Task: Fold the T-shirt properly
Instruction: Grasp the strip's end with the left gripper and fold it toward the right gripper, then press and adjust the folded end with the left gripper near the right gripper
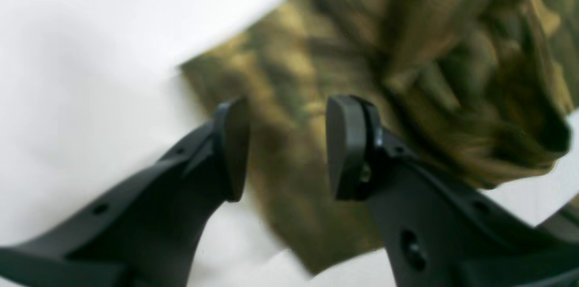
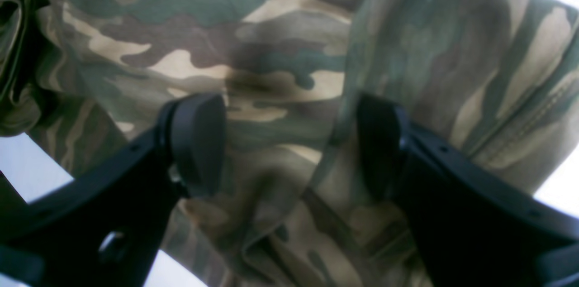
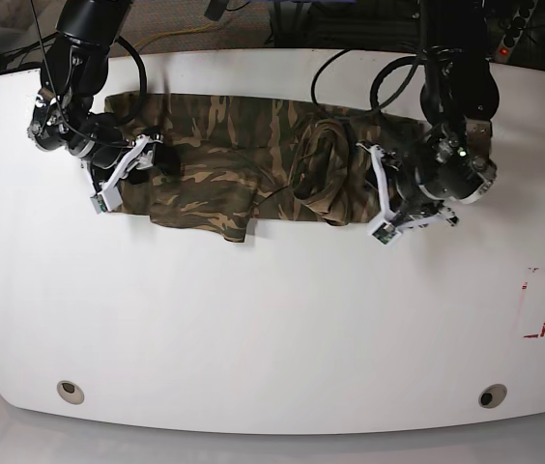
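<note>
The camouflage T-shirt (image 3: 224,164) lies spread along the back of the white table (image 3: 272,319), with a bunched, twisted fold (image 3: 321,169) right of its middle. My right gripper (image 3: 154,159) is over the shirt's left end. In the right wrist view it (image 2: 289,142) is open, with flat and folded cloth (image 2: 280,51) under and between its fingers. My left gripper (image 3: 367,176) is at the shirt's right end. In the blurred left wrist view it (image 1: 289,149) is open over a flat edge strip of the shirt (image 1: 289,97), with the bunched cloth (image 1: 475,74) beyond.
A red-outlined rectangle (image 3: 540,302) is marked near the table's right edge. Two round holes (image 3: 71,391) (image 3: 491,395) sit near the front edge. Cables and dark equipment (image 3: 292,14) lie behind the table.
</note>
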Robot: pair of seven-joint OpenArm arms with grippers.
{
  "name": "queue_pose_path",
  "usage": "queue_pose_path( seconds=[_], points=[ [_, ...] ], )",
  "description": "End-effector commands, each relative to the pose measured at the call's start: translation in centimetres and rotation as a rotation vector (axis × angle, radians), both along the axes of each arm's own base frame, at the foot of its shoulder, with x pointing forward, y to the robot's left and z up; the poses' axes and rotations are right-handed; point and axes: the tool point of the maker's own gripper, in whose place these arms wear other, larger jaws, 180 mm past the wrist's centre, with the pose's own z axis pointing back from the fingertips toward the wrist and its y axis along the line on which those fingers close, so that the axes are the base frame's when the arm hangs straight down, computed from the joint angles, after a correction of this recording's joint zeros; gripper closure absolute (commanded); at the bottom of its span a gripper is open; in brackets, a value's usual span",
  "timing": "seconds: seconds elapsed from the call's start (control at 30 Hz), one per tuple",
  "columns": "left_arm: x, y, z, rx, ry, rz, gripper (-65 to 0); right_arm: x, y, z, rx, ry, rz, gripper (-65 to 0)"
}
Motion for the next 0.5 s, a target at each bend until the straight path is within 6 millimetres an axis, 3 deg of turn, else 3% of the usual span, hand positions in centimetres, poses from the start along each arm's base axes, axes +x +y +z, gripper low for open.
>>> queue_pose_path(
  seconds=[0.0,0.17,0.27,0.47],
  points=[
    [0.4,-1.6,-0.6,0.047,0.004,-0.071,-24.4,0.9,-0.4,1.1,-0.006,-0.040,0.002,-43.8],
    [0.0,-5.0,-2.2,0.160,0.032,-0.230,-24.4,1.3,-0.3,1.4,-0.004,-0.051,0.002,-43.8],
    [0.0,-7.1,-1.6,0.161,0.002,-0.303,-24.4,1.3,-0.3,1.4,-0.004,-0.051,0.004,-43.8],
    [1.4,-12.2,2.1,0.095,-0.108,-0.381,-24.4,1.3,-0.3,1.3,-0.004,-0.049,0.004,-43.8]
  ],
)
